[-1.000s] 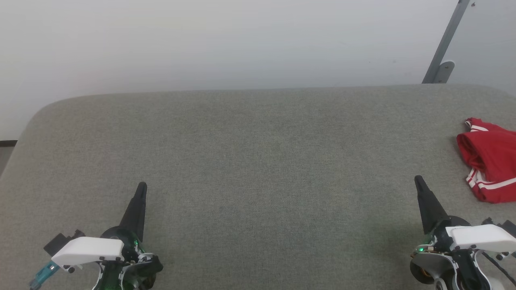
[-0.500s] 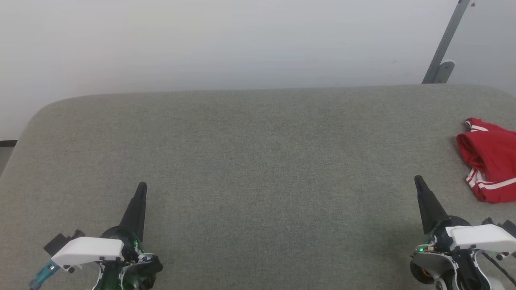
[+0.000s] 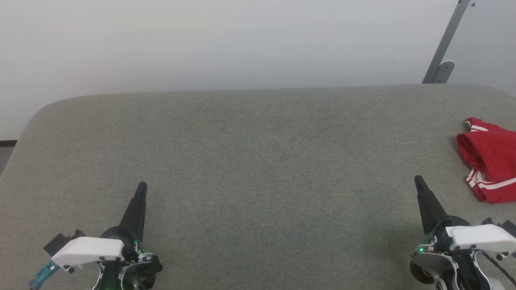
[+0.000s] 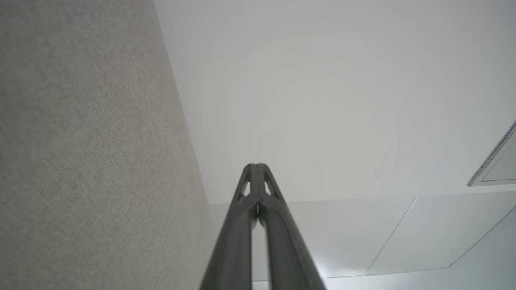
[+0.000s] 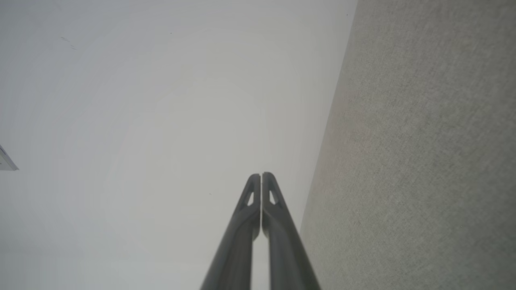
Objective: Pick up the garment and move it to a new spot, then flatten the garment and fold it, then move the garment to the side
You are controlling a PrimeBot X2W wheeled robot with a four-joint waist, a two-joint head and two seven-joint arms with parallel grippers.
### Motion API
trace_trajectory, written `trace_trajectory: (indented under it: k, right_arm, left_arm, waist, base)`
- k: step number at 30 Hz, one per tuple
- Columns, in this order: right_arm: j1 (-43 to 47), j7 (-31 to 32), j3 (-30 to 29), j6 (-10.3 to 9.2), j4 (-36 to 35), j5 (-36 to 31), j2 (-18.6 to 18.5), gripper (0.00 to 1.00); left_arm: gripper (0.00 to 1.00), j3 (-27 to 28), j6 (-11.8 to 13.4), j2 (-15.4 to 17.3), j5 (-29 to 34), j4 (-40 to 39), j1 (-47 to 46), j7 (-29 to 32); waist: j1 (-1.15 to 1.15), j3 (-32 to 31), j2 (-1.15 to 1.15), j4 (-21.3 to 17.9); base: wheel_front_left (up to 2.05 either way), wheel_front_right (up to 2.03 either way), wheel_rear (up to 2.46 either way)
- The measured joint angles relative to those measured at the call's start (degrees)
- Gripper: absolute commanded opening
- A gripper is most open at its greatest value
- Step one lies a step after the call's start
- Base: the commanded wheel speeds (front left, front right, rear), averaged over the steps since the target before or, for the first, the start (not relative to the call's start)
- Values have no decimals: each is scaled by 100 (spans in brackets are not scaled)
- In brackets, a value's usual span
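Left pincer [image 3: 142, 186] at lower left and right pincer [image 3: 417, 178] at lower right are both pressed together, empty, while the red garment [image 3: 489, 161] lies bunched on the grey desk [image 3: 258, 161] at the right edge.

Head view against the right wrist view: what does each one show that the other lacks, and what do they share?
Head view's own: the crumpled red garment with white stripes at the picture's right edge, lying on the grey fabric surface; the left pincer, shut, at lower left; and a grey metal strut on the white wall. Right wrist view's own: a close look along the right pincer, its two fingers pressed together, with slots near the tips. Shared: the right pincer, the grey fabric surface and the white wall.
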Motion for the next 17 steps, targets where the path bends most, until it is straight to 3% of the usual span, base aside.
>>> trace_trajectory:
  k: [17]
  right_arm:
    - [0,0,0,0,-1,0,0,0]
  left_arm:
    - [0,0,1,0,0,0,0,0]
  waist:
    - [0,0,0,0]
  base:
    - [0,0,0]
